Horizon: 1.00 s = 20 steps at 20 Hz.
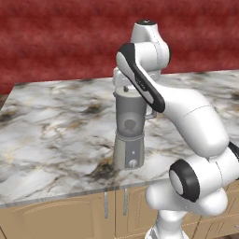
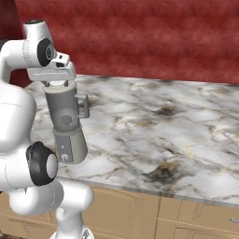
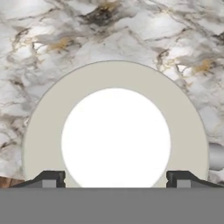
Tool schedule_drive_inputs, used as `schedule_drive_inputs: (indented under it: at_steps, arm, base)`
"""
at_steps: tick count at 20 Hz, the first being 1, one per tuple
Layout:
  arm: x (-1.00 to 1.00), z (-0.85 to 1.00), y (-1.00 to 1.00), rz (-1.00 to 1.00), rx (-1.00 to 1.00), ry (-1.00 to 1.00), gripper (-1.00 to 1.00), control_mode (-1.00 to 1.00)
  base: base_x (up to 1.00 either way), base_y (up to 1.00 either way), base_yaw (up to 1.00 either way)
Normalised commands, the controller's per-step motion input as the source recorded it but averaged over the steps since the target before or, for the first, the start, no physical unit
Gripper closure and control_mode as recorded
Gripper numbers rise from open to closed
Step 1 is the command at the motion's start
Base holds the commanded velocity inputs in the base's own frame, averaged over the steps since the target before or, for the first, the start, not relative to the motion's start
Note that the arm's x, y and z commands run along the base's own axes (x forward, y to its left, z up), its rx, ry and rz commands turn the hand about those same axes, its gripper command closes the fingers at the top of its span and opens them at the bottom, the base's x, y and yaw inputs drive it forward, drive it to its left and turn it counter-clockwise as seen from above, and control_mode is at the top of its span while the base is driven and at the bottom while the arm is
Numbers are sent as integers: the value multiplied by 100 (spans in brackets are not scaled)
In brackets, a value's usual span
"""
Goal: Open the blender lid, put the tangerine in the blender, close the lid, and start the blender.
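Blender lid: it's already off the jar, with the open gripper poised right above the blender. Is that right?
No. In the hand view the blender lid sits on the jar, its white cap centred between the open gripper tips. The gripper is right above the blender.

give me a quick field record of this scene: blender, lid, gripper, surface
blender: upright on the marble counter, near its front edge; blender has its knob facing the cabinets
blender lid: on the jar; blender lid is a beige ring around a white centre cap
gripper: directly above the lid, pointing down; gripper is open, fingertips either side of the white cap
jar: translucent, handle on its side
stage: lid not yet removed
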Motion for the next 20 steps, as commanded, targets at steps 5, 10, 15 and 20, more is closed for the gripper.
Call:
schedule_drive_inputs:
  at_steps: [5, 10, 15, 20]
  arm:
    - [0, -15, 0, 7, 0, 0, 100, -100]
    - [-5, -6, 0, 3, 0, 0, 100, -100]
    - [6, -2, 0, 4, 0, -1, 100, -100]
    - [19, 0, 0, 3, 0, -4, 100, -100]
  base:
    - [0, 0, 0]
    - [0, 0, 0]
    - [0, 0, 0]
    - [0, 0, 0]
